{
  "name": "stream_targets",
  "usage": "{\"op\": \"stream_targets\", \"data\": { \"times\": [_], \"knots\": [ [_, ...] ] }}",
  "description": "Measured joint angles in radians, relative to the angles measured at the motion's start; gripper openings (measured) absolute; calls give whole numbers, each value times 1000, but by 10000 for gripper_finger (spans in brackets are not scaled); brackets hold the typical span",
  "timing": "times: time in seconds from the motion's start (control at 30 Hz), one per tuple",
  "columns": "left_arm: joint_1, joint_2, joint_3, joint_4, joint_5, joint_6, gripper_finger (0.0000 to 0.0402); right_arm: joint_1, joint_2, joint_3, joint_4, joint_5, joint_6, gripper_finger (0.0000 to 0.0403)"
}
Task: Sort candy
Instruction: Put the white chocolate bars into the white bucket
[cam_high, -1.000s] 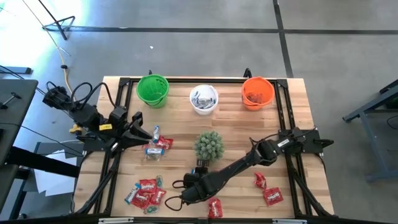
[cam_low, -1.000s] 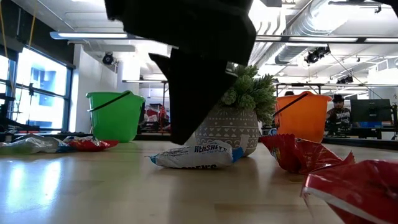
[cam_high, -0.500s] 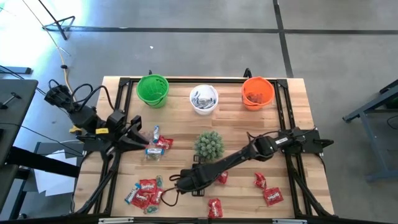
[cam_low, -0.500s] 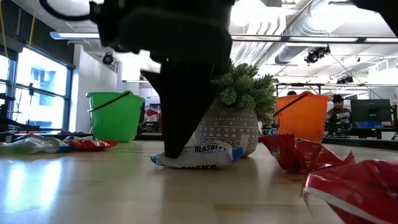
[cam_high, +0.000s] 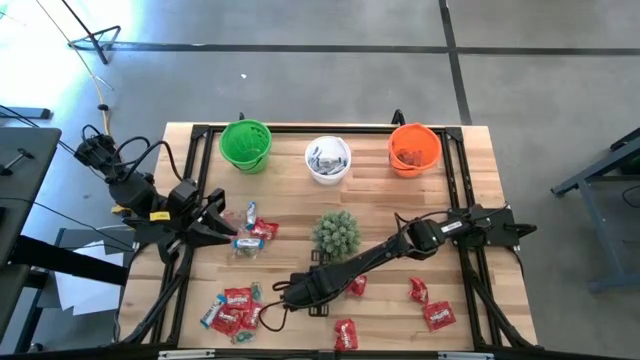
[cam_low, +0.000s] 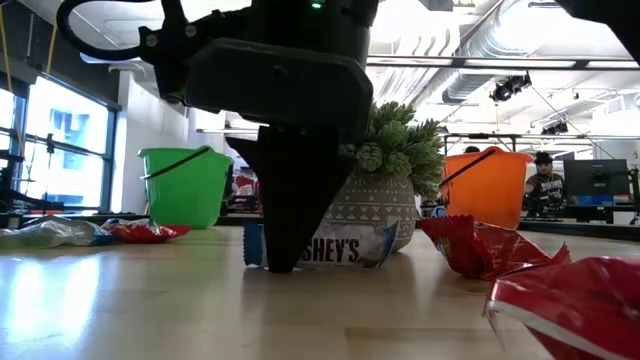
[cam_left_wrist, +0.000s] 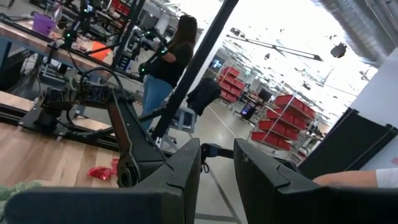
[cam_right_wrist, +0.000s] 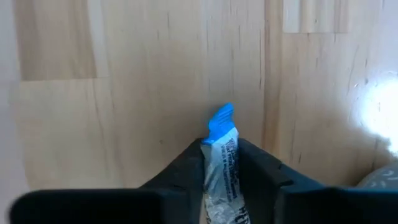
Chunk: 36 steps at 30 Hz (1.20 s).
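My right gripper (cam_high: 300, 292) reaches across to the table's near middle, in front of the spiky green plant (cam_high: 336, 233). It is shut on a blue-and-white wrapped candy (cam_low: 345, 243), which also shows in the right wrist view (cam_right_wrist: 222, 165). My left gripper (cam_high: 235, 232) is at the table's left, beside a small cluster of candies (cam_high: 254, 236), with its fingers (cam_left_wrist: 186, 171) a little apart and empty. Red and blue-and-white candies (cam_high: 236, 310) lie flat on the table at the near left. My right gripper pinches the candy's two flat faces (cam_right_wrist: 221, 155) between its two fingers, near one end. The fingers point down from above and lie across the wrapper. The blue crimped end (cam_right_wrist: 221, 118) sticks out past the fingertips. The candy stands on its long edge (cam_low: 340, 264) at the table top.
Green (cam_high: 245, 145), white (cam_high: 328, 160) and orange (cam_high: 414, 148) cups stand along the far edge. Loose red candies lie at the near right (cam_high: 438, 315), near middle (cam_high: 345, 333) and close to the low camera (cam_low: 480, 245). A person (cam_left_wrist: 165, 62) stands in the room beyond.
My right gripper has come down onto the blue-and-white candy and taken hold of it. The candy lay flat before and now stands on its edge. My left arm has drawn back slightly toward the table's left edge.
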Motion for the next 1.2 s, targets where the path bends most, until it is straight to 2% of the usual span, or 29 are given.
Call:
{"op": "stream_targets", "data": {
  "times": [0.17, 0.37, 0.47, 0.57, 0.7, 0.83, 1.1, 1.2],
  "knots": [
    [-2, 0, 0, 0, -18, 0, 82, 0, 0, 0, 0, -7, 40, 15],
    [-6, 0, 0, 0, -18, -15, 82, 0, -15, -1, -14, -34, 141, 24],
    [-6, 0, 0, 1, -18, -16, 82, 3, -37, 25, -27, -70, 163, 14],
    [-6, 0, 0, 1, -18, -16, 82, 9, -95, 17, -3, -100, 195, 6],
    [-6, 0, 0, 11, -34, -19, 82, 24, -165, 23, -12, -80, 217, 11],
    [-6, 0, 0, 17, -50, -19, 82, 44, -275, 27, -13, 24, 229, 13],
    [-5, 2, 0, 24, -127, -11, 82, 33, -447, 27, -119, 465, 243, 13],
    [-5, 2, 0, 38, -168, 14, 82, -24, -460, 27, -130, 506, 153, 13]
  ]
}}
